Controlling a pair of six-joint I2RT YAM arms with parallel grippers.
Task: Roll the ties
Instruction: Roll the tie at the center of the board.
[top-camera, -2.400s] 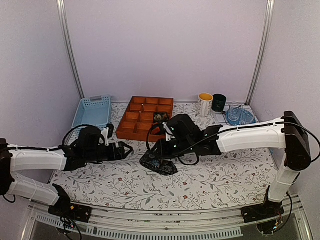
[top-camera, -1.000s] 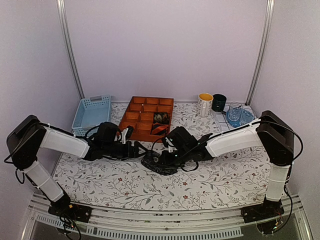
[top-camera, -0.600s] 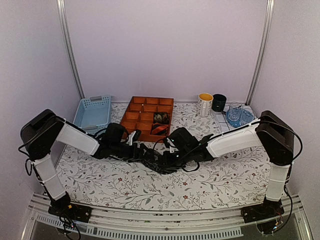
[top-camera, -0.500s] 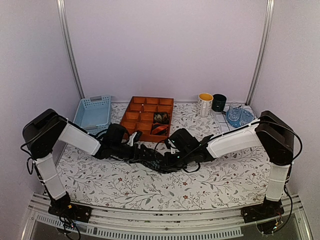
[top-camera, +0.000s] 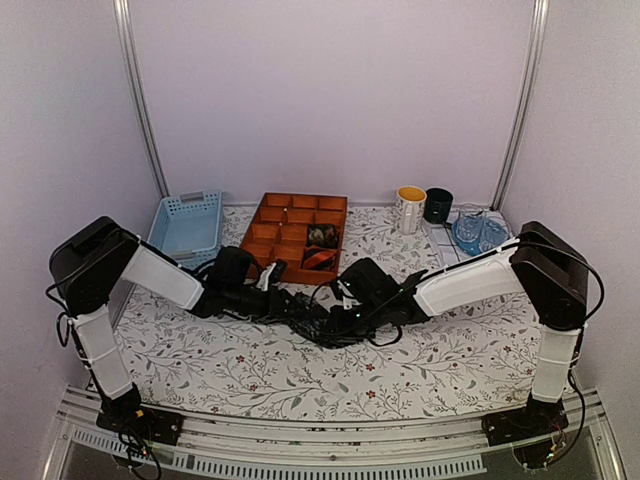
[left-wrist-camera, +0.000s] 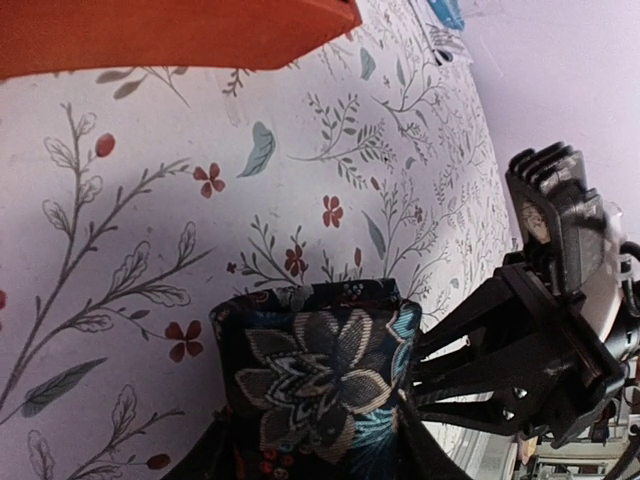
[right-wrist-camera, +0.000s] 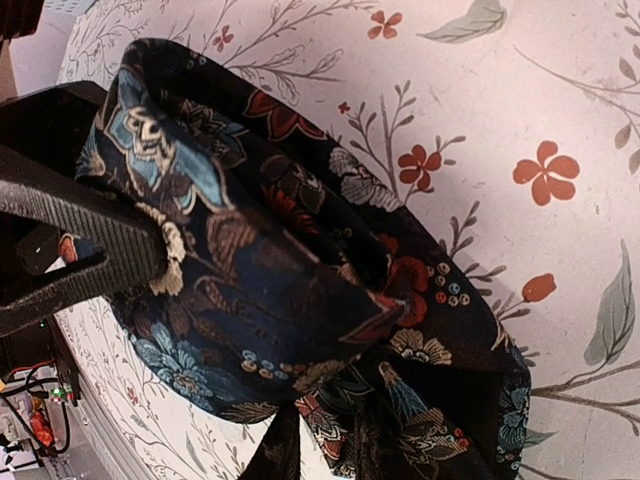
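Dark floral necktie (right-wrist-camera: 290, 270) bunched on table (top-camera: 440, 350) | left tool (top-camera: 292, 305) pinching its folded end | right tool (top-camera: 338, 318) against it, grip unclear

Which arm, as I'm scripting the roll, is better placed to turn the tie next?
Likely left: the left gripper pinches the tie at its folded end. The right gripper sits beside it, grip unclear.

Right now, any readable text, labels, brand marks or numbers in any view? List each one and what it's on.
No readable text in any view.
The tie shows only a floral pattern, with no label in sight.
The white mug, dark mug, blue basket and orange tray show no print from the top camera.
The tablecloth has only leaves and flowers.
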